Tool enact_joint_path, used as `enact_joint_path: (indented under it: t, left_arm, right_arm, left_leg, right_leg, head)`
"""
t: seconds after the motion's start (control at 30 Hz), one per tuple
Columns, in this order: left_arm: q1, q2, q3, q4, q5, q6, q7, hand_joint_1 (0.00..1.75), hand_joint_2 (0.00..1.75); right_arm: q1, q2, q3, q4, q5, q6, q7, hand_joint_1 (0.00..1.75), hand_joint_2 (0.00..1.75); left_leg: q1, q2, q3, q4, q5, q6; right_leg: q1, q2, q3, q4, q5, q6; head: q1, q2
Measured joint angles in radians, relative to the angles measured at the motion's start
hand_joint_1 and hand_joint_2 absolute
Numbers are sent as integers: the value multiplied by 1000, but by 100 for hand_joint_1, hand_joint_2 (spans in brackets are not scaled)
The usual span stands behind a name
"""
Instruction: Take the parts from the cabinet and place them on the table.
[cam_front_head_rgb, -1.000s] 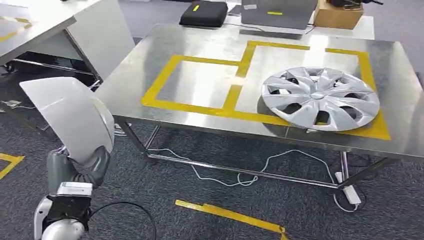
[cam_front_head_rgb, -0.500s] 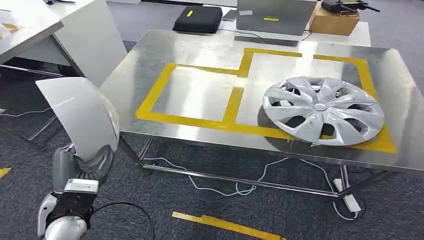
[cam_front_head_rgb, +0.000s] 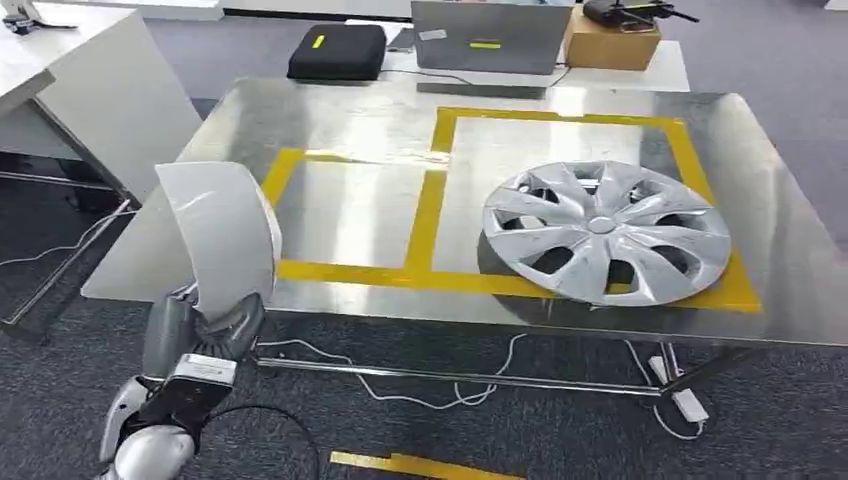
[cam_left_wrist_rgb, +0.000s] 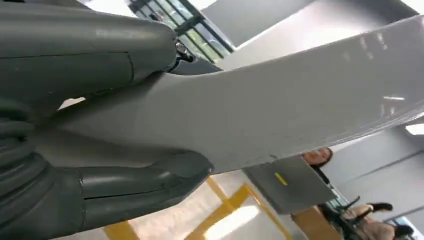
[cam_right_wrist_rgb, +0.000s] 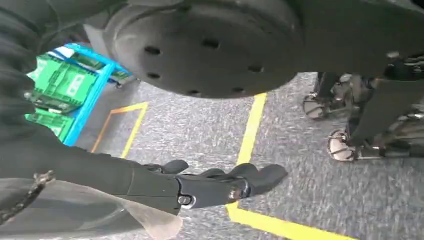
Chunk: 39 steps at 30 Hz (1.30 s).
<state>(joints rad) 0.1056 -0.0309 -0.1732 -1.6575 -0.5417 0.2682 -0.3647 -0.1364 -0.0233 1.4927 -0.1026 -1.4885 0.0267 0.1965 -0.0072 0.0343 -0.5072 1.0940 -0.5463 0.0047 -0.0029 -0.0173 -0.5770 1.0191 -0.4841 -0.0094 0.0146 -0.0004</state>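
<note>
Silver-grey and curved, a panel-shaped part (cam_front_head_rgb: 222, 235) was held upright by the left hand (cam_front_head_rgb: 200, 330) in front of the near left corner of the steel bench (cam_front_head_rgb: 380, 120), its upper portion overlapping that corner in the head view. The left hand's fingers were clamped on the part's lower end, and in the left wrist view the thick grey thumb (cam_left_wrist_rgb: 145, 182) and the darker fingers (cam_left_wrist_rgb: 90, 55) were seen pressed on opposite faces of the pale panel. On the bench, two adjoining rectangles were marked out in yellow tape (cam_front_head_rgb: 428, 205); a silver wheel cover (cam_front_head_rgb: 606, 232) lay flat within the right-hand rectangle, its near edge overlapping the tape, well apart from the held part. At the far edge of the bench a black case (cam_front_head_rgb: 337, 51), a grey laptop-like unit (cam_front_head_rgb: 490, 37) and a cardboard box (cam_front_head_rgb: 612, 45) were set in a row. White cables (cam_front_head_rgb: 430, 385) and a power strip (cam_front_head_rgb: 684, 402) lay on the grey carpet beneath the bench. In the right wrist view the right hand (cam_right_wrist_rgb: 220, 185) was seen above carpet crossed by yellow floor tape (cam_right_wrist_rgb: 250, 135), its dark fingers extended, slightly apart and holding nothing.
</note>
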Motion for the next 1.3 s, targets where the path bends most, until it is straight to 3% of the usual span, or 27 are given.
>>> enact_joint_path:
  t: [0.03,0.1,0.13,0.17,0.2,0.23,0.27,0.3,0.33,0.37,0.4,0.43,0.47,0.5,0.57,0.63,0.83,1.07,1.3]
  left_arm:
    - [-4,3,0,4,0,-1,0,175,175]
    - [-7,6,0,19,-2,-3,1,175,175]
    - [-7,9,0,26,-3,-4,2,175,175]
    - [-10,11,-1,37,-6,-7,3,175,175]
    - [-14,13,-2,46,-10,-8,6,175,175]
    - [-18,13,-3,55,-13,-10,6,175,175]
    - [-23,13,-5,62,-16,-13,8,175,175]
    - [-29,14,-6,70,-19,-15,10,175,175]
    - [-37,16,-9,84,-24,-16,14,175,175]
    - [-44,16,-11,94,-31,-17,25,175,175]
    - [-49,16,-13,104,-41,-17,37,175,175]
    - [-59,17,-14,116,-48,-16,48,175,175]
    - [-76,16,-15,131,-58,-13,56,175,175]
    - [-90,16,-18,146,-76,-8,71,175,175]
    - [-116,15,-21,181,-113,3,105,175,175]
    - [-157,15,-30,234,-169,26,131,175,175]
    - [-288,14,-67,417,-351,95,224,175,175]
    - [-439,0,-141,635,-523,111,317,175,175]
    - [-565,-45,-230,830,-682,69,419,175,175]
  right_arm:
    - [-2,0,1,0,-1,0,0,0,175]
    - [-2,0,1,0,-3,-1,0,0,175]
    - [-1,0,1,0,-3,0,0,0,175]
    - [1,0,1,0,-3,0,0,0,175]
    - [3,0,1,0,-3,1,4,0,175]
    - [3,0,1,0,-3,2,4,0,175]
    - [2,0,1,0,-3,3,5,0,175]
    - [3,0,1,0,-3,3,5,0,175]
    - [0,0,1,0,-2,4,5,0,175]
    - [-2,0,1,0,0,5,2,0,175]
    - [-4,0,1,0,3,8,2,0,175]
    - [-4,0,1,0,5,10,3,0,175]
    - [-3,0,2,0,5,11,3,0,175]
    - [-4,0,2,0,8,12,3,0,175]
    - [-8,0,2,-2,14,15,3,0,175]
    - [-13,0,5,-4,22,18,3,0,175]
    - [-27,0,22,-8,46,20,3,0,175]
    - [-41,5,44,-14,75,26,3,0,175]
    - [-59,11,50,-17,102,36,3,0,175]
  left_leg:
    - [4,-15,-28,53,-22,-7]
    - [13,-23,-104,166,-83,-19]
    - [17,-23,-136,202,-110,-24]
    - [20,-23,-153,203,-111,-27]
    - [21,-23,-152,172,-82,-28]
    - [21,-23,-138,114,-26,-29]
    - [21,-24,-113,28,50,-26]
    - [21,-28,-98,-38,99,-23]
    - [15,-32,-103,-33,51,-19]
    - [13,-31,-105,-44,53,-9]
    - [14,-32,-106,-47,87,-4]
    - [18,-32,-103,-56,92,-8]
    - [16,-33,-103,-56,93,-13]
    - [15,-35,-104,-56,92,-12]
    - [14,-36,-103,-56,89,-7]
    - [13,-37,-101,-56,86,1]
    - [10,-37,-102,-55,87,6]
    - [10,-37,-102,-56,88,7]
    - [11,-37,-102,-57,88,7]
  right_leg:
    - [-2,6,3,-1,-2,-2]
    - [-3,21,7,-1,-7,-7]
    - [-3,29,9,-1,-10,-7]
    - [-4,35,14,-1,-15,-5]
    - [-4,39,21,-1,-20,-4]
    - [-6,42,29,-1,-25,0]
    - [-7,45,38,-1,-31,4]
    - [-8,46,37,-2,-36,10]
    - [-6,47,41,0,-38,15]
    - [-5,48,33,2,-39,23]
    - [-5,48,34,2,-41,28]
    - [-3,46,29,3,-47,26]
    - [-2,45,38,-2,-41,-1]
    - [-2,43,39,-4,-43,-2]
    - [-3,42,41,-12,-42,5]
    - [-3,40,39,-20,-44,20]
    - [-7,38,42,-24,-39,35]
    - [-7,38,50,-24,-38,39]
    - [-6,39,49,-23,-38,39]
  head:
    - [-6,0]
    - [-6,0]
    - [-6,0]
    - [-5,0]
    - [-6,0]
    - [-7,0]
    - [-6,0]
    - [-7,0]
    - [-4,0]
    - [-9,0]
    - [-6,0]
    - [-8,0]
    - [-7,0]
    - [-6,0]
    - [-7,0]
    - [-7,0]
    - [-8,0]
    - [-8,0]
    - [-7,0]
